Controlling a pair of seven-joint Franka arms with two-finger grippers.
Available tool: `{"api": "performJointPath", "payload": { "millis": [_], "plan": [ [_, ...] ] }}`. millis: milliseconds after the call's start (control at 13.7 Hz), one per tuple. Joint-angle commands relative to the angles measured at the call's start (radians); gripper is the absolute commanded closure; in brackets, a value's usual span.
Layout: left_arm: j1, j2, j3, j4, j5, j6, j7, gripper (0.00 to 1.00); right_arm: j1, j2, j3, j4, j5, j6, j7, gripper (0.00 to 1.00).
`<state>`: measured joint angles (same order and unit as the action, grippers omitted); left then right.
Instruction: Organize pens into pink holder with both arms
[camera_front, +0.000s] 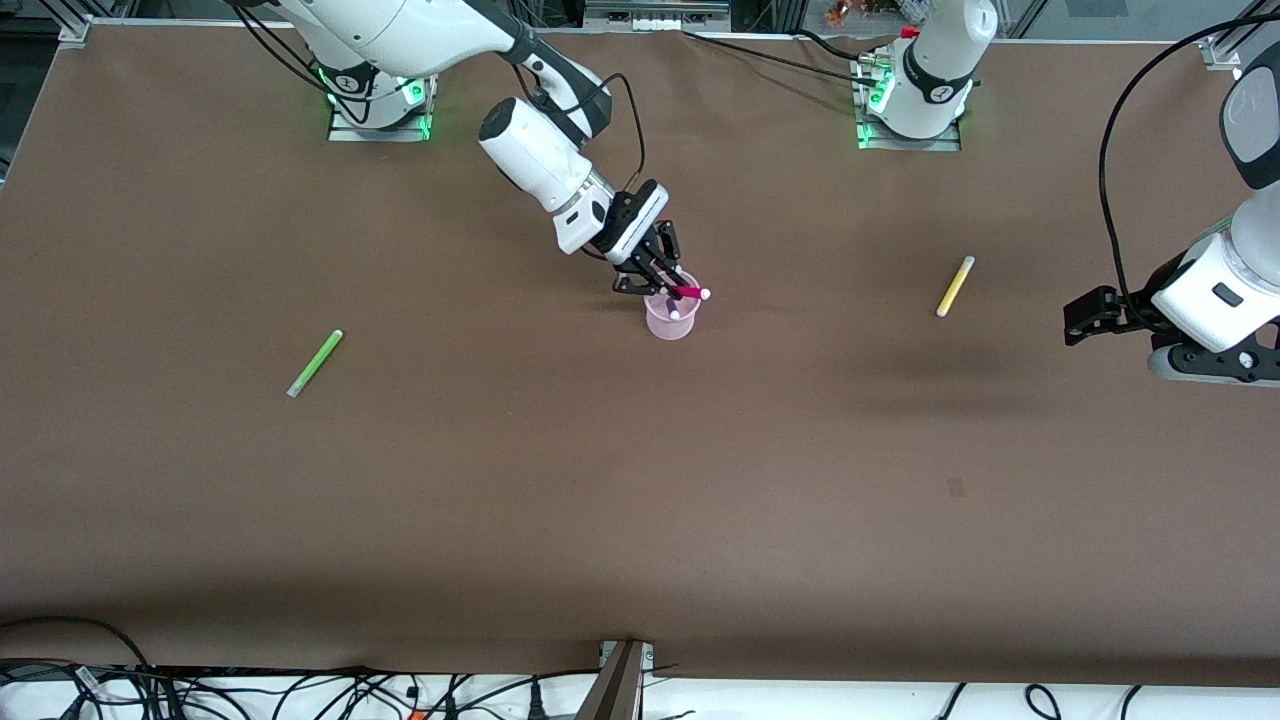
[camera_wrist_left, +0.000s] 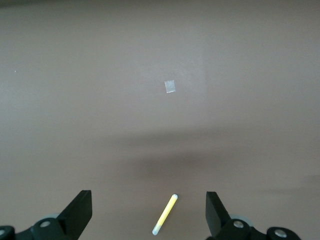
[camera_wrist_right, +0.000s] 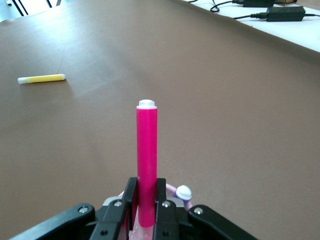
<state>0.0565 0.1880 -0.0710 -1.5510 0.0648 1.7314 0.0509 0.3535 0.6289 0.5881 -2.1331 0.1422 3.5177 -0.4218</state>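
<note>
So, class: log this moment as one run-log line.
right gripper: shut on magenta-pink marker pen, over translucent pale-pink plastic cup | left gripper: open, waiting above yellow marker pen

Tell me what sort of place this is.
Probably a robotics lab: two white arms bolted at a brown-covered table, cables along its edge, and aluminium framing at the corner.
</note>
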Motion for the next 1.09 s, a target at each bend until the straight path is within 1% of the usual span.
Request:
{"api": "performJointPath", "payload": {
  "millis": [0,291,437,510,583,728,801,874,1019],
  "plan": [
    [-0.004,0.013,0.002,0.034,0.009,-0.023,0.014,0.00,0.015,0.009,-0.001,-0.001,0.014,0.012,-0.003,1.00],
    [-0.004,0.036,0.002,0.040,0.001,-0.018,0.014,0.00,0.016,0.025,-0.004,0.002,0.013,0.012,-0.003,1.00],
    [-0.004,0.047,0.002,0.078,0.004,-0.018,0.014,0.00,0.016,0.026,-0.007,0.002,0.013,0.010,-0.003,0.92],
    [-0.006,0.048,0.002,0.080,0.003,-0.018,0.014,0.00,0.016,0.026,-0.008,0.002,0.013,0.010,-0.003,0.82],
    [-0.006,0.047,0.002,0.085,0.003,-0.018,0.014,0.00,0.015,0.026,-0.008,0.002,0.013,0.010,-0.003,0.70],
    [-0.006,0.050,0.002,0.081,0.004,-0.020,0.014,0.00,0.013,0.025,-0.008,0.015,0.011,0.010,-0.003,0.42],
    [-0.006,0.050,0.002,0.081,0.004,-0.021,0.015,0.00,0.012,0.025,-0.008,0.018,0.011,0.010,-0.003,0.24],
    [-0.004,0.048,0.002,0.081,0.003,-0.021,0.015,0.00,0.009,0.023,-0.010,0.024,0.008,0.010,-0.003,0.02],
    [-0.006,0.050,0.002,0.083,0.003,-0.021,0.015,0.00,0.002,0.015,-0.010,0.031,0.005,0.009,-0.003,0.00]
  ]
}}
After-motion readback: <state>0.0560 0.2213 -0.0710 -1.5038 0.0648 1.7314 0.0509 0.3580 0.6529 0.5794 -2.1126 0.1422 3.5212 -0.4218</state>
